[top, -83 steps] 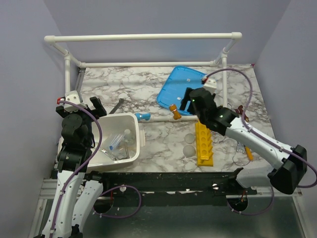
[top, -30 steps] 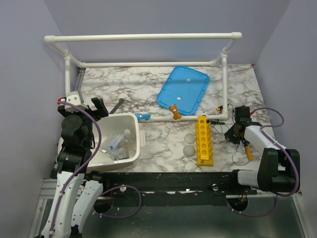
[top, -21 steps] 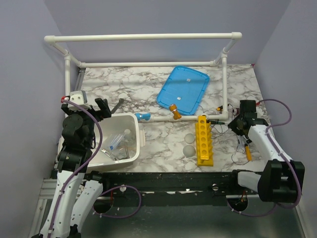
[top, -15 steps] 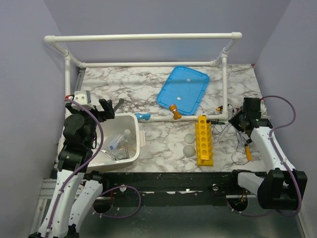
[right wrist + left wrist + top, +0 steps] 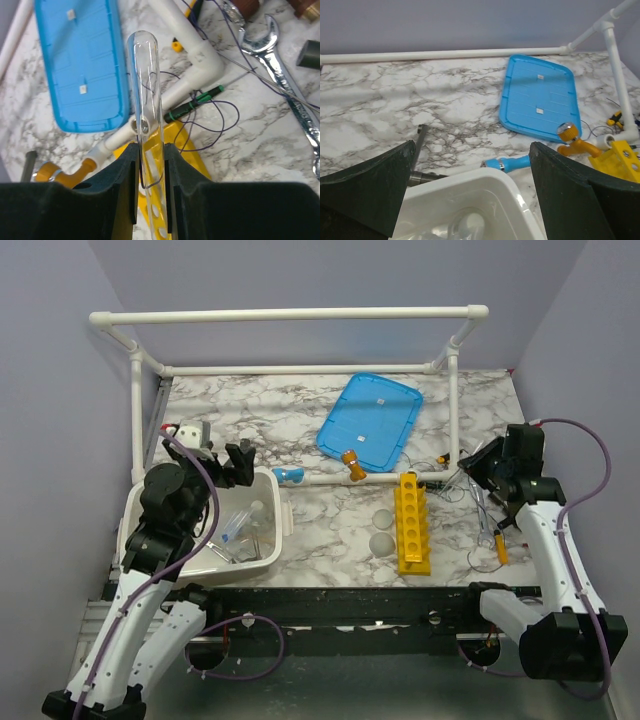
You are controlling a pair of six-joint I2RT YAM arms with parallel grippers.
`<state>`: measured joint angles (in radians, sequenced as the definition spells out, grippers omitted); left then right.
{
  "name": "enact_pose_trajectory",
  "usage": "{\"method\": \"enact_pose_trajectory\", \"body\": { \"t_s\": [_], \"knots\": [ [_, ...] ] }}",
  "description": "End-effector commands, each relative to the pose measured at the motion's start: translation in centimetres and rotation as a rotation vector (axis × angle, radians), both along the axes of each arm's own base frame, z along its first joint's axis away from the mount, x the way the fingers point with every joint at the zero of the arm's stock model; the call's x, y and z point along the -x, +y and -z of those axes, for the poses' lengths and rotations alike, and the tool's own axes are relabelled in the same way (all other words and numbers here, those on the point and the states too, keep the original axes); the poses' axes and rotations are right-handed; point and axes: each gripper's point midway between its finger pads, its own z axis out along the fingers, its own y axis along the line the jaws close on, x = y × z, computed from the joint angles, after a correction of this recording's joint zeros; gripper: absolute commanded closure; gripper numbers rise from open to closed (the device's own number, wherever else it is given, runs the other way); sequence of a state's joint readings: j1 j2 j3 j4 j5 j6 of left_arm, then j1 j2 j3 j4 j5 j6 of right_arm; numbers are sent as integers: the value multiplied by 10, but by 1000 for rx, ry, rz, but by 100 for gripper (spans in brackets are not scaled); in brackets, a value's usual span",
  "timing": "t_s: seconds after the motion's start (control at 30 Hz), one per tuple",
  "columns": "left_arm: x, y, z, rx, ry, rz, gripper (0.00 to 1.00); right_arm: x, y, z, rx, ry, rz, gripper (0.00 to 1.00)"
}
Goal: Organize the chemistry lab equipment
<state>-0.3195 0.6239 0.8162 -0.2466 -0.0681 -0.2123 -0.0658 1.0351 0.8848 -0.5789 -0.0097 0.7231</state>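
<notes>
**Left gripper spread wide over the tub's far corner**

The left gripper has its dark fingers set wide apart, framing the far corner of a white plastic tub with clear glassware inside. Just beyond the rim lie a dark metal rod and a small blue piece. To the right are an orange piece, a yellow rack corner and a blue lid on the marble table.

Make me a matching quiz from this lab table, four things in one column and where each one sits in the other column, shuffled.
Things:
1 test tube
2 blue lid
3 yellow rack
4 left gripper

Places:
A right of the white tub, toward the near edge
B open, over the tub's far rim
C clamped in the right gripper
D toward the far side of the table

Pairs: 1-C, 2-D, 3-A, 4-B
</notes>
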Motion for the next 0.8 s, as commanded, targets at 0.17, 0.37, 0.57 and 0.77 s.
{"method": "enact_pose_trajectory", "body": {
  "t_s": [0.17,0.37,0.57,0.77],
  "knots": [
    [22,-89,-9,273,71,382,2,-11,45,-37,-170,-117,-83,89],
    [38,-145,0,385,149,539,3,-17,90,-33,-237,-127,-162,90],
    [47,-194,16,420,256,666,3,-21,122,-25,-292,-129,-208,90],
    [56,-236,35,428,360,752,4,-20,146,-20,-342,-129,-243,90]
  ]
}}
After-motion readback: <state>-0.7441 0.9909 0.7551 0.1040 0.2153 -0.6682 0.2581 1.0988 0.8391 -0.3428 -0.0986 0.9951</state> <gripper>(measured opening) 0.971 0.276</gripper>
